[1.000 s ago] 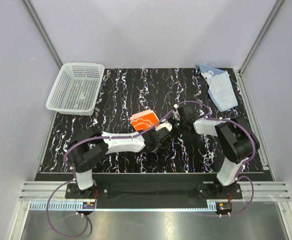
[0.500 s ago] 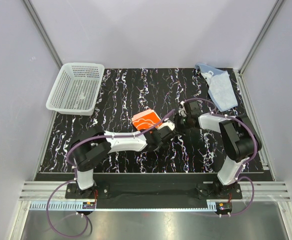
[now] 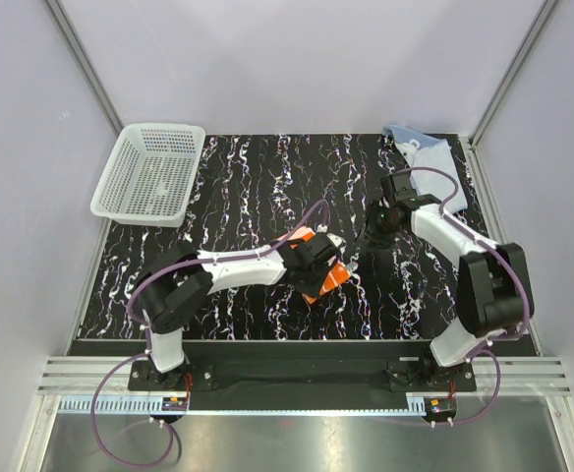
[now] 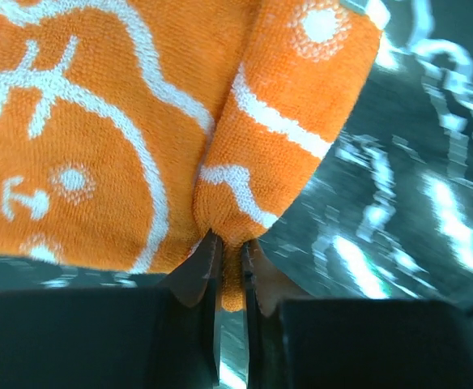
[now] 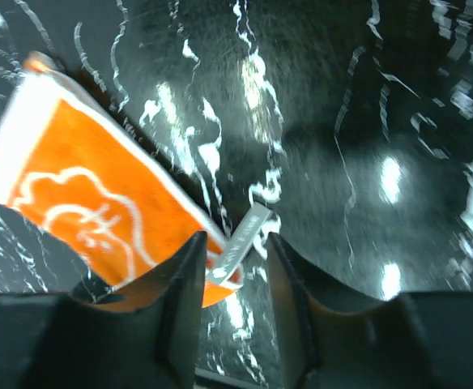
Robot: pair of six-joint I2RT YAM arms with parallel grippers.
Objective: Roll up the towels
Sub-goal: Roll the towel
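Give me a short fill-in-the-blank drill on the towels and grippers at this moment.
1. The left gripper is shut on a fold of the ____ towel.
2. The right gripper holds nothing, and its jaws stand ____.
3. The blue towel lies at the far ____ corner of the table.
Missing words: orange; open; right.

orange towel [image 4: 91,105] (white cartoon outlines), light blue towel [image 3: 432,152], white mesh basket [image 3: 110,177], black mat [image 3: 258,177] streaked white

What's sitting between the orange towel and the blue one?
The right tool, open, hangs between the orange towel and the blue towel; the top view shows it.
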